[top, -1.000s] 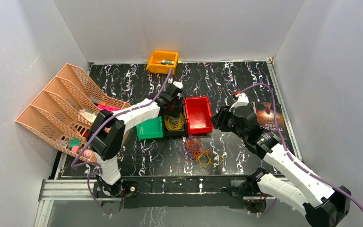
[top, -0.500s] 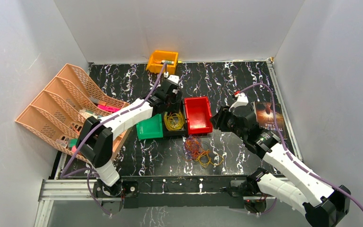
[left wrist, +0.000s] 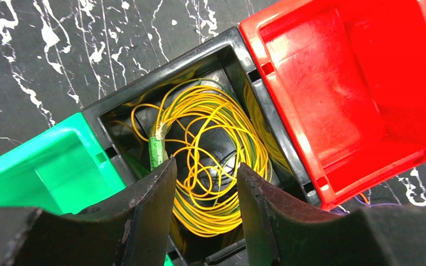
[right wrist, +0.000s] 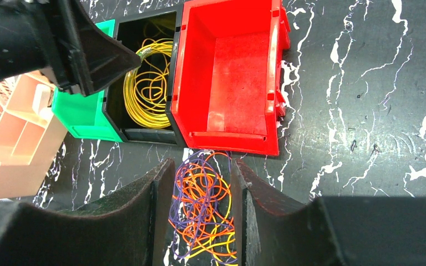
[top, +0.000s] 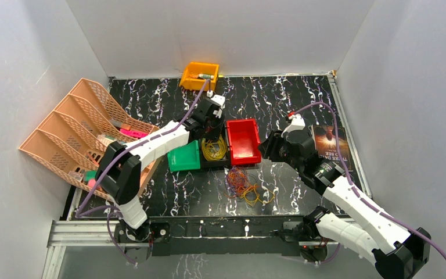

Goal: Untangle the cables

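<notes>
— yellow cable (left wrist: 211, 160)?
— coiled in black bin (left wrist: 228, 49), 9 o'clock of red bin (top: 244, 142); left gripper (left wrist: 205, 169) above, fingers apart, empty.
— orange-purple tangle (top: 241, 183)?
— table (top: 302, 99), red bin's 6 o'clock; right gripper (right wrist: 201, 164) off to its upper right, parted, empty.

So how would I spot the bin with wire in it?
On the black marbled table, three small bins sit side by side mid-table. It is the black bin between the green bin and the red bin, the only one holding coiled yellow wire.
</notes>
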Robot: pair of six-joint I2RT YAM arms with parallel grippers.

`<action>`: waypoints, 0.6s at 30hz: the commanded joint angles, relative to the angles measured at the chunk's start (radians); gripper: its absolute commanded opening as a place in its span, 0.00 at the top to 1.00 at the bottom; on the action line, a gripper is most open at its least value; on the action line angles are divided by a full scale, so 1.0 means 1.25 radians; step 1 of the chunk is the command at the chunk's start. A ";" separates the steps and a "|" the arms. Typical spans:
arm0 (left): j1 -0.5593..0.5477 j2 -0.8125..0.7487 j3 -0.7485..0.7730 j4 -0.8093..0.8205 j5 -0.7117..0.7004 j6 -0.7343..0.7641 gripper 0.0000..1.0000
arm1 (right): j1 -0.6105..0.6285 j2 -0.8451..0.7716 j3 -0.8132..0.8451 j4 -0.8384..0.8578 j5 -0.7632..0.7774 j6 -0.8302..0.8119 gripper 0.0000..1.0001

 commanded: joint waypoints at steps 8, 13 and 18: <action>0.006 0.055 0.020 -0.014 0.003 0.017 0.65 | -0.004 -0.011 -0.008 0.007 0.009 -0.009 0.50; 0.006 0.055 0.020 -0.014 -0.008 0.017 0.76 | -0.005 -0.008 -0.005 0.007 0.006 -0.010 0.50; 0.006 0.050 0.014 -0.013 -0.016 0.018 0.85 | -0.005 -0.004 -0.005 0.010 0.001 -0.009 0.50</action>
